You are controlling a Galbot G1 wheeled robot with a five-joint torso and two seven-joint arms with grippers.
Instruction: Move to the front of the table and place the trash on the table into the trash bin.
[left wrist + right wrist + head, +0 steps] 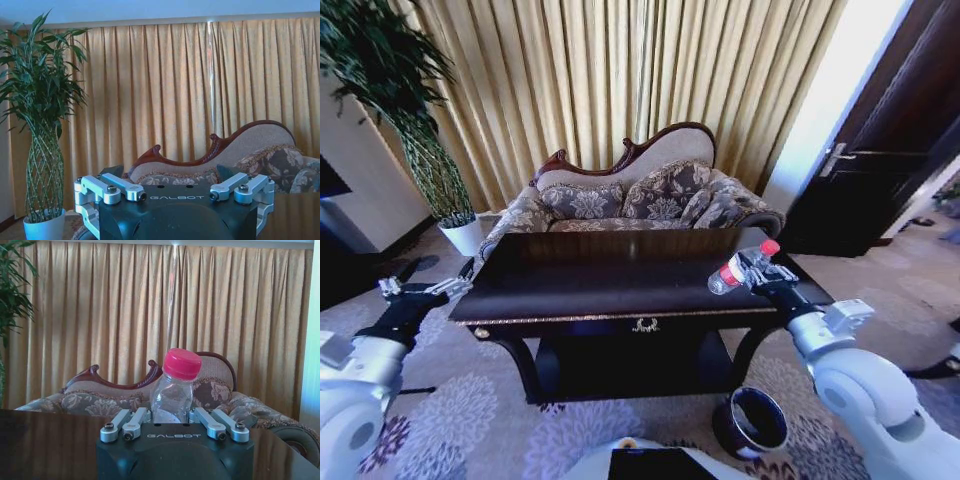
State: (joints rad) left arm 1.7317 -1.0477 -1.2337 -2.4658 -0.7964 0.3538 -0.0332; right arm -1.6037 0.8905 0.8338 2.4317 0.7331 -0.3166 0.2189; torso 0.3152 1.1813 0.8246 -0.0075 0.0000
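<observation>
right end effector (752,268): clamped on clear bottle (740,268) with red cap, held above right end of tabletop (610,285). left end effector (420,289): fingers spread, nothing held, off the tabletop's left edge. trash bin (751,421): on carpet, front right, below. sofa (640,200), curtains (620,80), potted plant (420,150) behind.

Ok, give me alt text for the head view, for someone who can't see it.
The right pincer holds a clear bottle with a red cap above the right end of a dark glossy table. The left pincer hangs open off the table's left end; a dark trash bin stands on the carpet below.
</observation>
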